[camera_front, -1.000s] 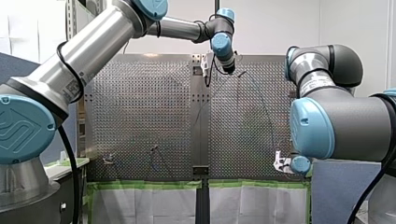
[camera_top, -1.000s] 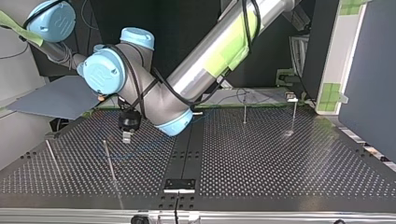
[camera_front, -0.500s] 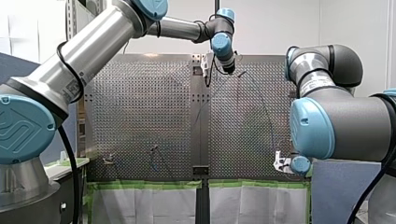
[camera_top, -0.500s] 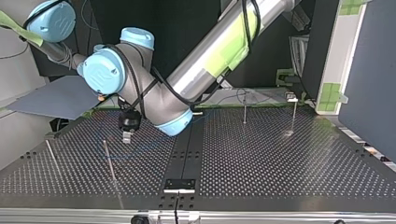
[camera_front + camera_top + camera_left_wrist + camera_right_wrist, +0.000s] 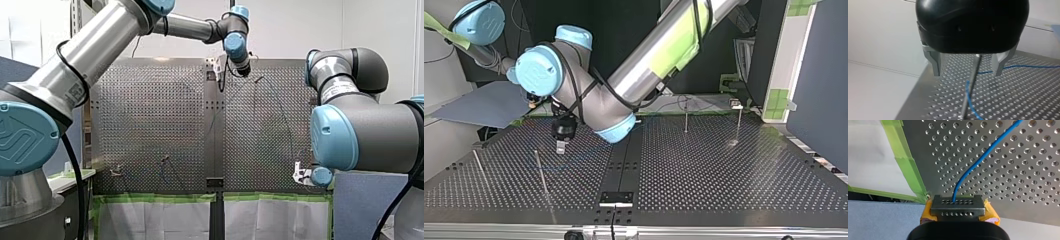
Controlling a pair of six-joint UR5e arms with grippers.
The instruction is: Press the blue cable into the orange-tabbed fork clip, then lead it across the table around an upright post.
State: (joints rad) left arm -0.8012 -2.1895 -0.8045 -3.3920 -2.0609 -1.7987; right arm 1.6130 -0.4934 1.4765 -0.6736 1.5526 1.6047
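**Blue cable** (image 5: 978, 160): laid across the perforated table (image 5: 1023, 182). One end is clamped, as far as can be made out, between the yellow pads (image 5: 991, 214) of my right gripper (image 5: 958, 207) at the near right edge in the front view, evidently to anchor the run.

**Upright post** (image 5: 970, 85): set at the far side, with the cable passing close by its foot.

**My left gripper** (image 5: 968, 67): spread and empty, with the post ahead of its fingers. It is judged to be held clear so that the loop is not disturbed.
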